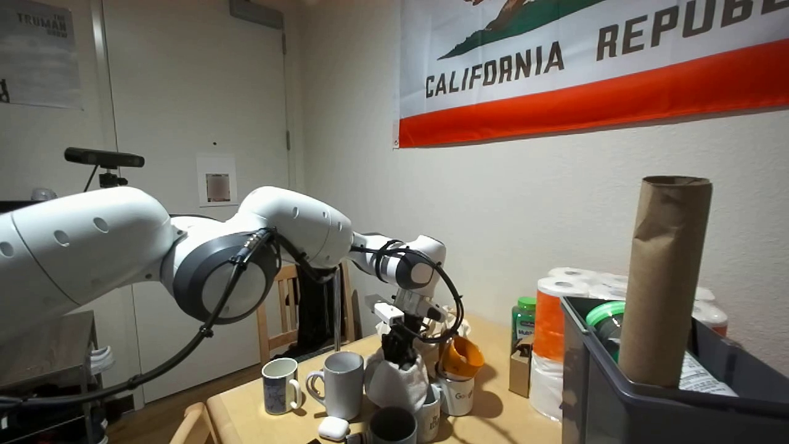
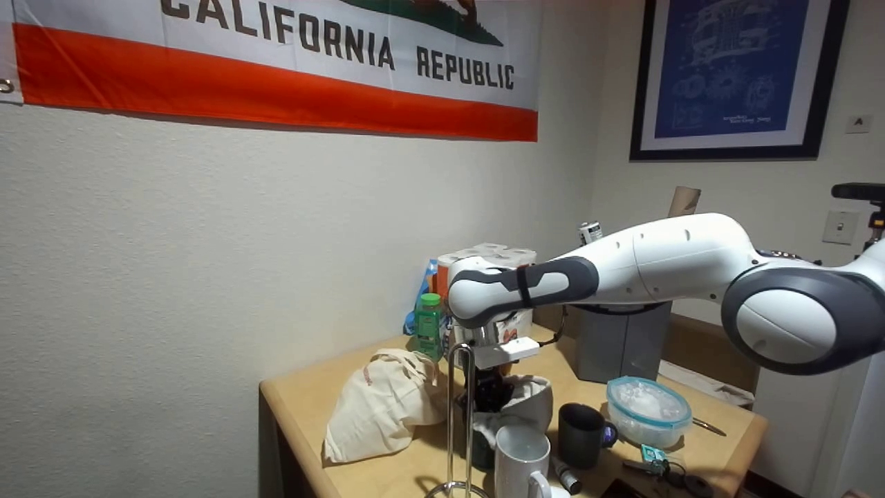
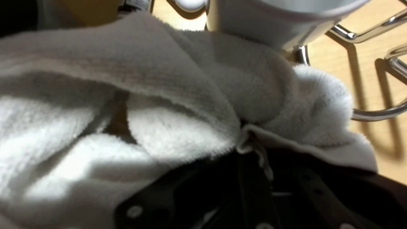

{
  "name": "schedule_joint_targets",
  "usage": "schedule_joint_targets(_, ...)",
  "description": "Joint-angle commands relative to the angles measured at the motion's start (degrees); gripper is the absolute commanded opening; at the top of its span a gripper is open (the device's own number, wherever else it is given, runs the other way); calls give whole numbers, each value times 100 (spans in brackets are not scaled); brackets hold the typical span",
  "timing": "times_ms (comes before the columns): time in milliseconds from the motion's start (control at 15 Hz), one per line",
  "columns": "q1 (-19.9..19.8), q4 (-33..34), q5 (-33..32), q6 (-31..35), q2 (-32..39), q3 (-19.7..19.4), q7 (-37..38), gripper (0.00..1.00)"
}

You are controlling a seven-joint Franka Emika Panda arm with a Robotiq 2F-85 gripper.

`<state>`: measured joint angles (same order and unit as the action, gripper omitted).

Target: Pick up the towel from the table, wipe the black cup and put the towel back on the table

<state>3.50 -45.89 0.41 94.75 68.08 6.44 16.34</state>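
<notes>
The white towel (image 1: 397, 385) is bunched up among the mugs, in both exterior views (image 2: 534, 401). My gripper (image 1: 399, 353) points down and is shut on the towel; in the wrist view a fold of the towel (image 3: 190, 86) is pinched between the dark fingers (image 3: 251, 152). The black cup (image 1: 392, 427) stands upright beside the towel, its dark wall plain in an exterior view (image 2: 581, 437). Another dark cup (image 2: 482, 451) shows partly under the towel and gripper. The towel hides most of it, and whether they touch is unclear.
A large pale mug (image 1: 345, 385) and a patterned mug (image 1: 280, 388) stand near the towel. An orange cup (image 1: 463, 356) sits on a white mug (image 1: 457, 396). A metal stand (image 2: 451, 415), a cloth bag (image 2: 380, 408), a lidded container (image 2: 648, 418) and a grey bin (image 1: 592, 382) are around.
</notes>
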Motion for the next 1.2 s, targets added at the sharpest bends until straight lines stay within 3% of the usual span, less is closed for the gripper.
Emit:
schedule_joint_targets(0,177,20,-220,475,200,-223,279,2)
schedule_joint_targets(267,23,35,0,210,137,7,-92,2)
schedule_joint_targets(467,-229,163,297,-378,242,298,-663,2)
schedule_joint_targets(600,-264,218,290,-693,281,288,-661,2)
schedule_joint_targets(800,-53,196,-72,-551,234,-58,-129,2)
schedule_joint_targets(1133,64,140,-152,-36,200,-127,29,2)
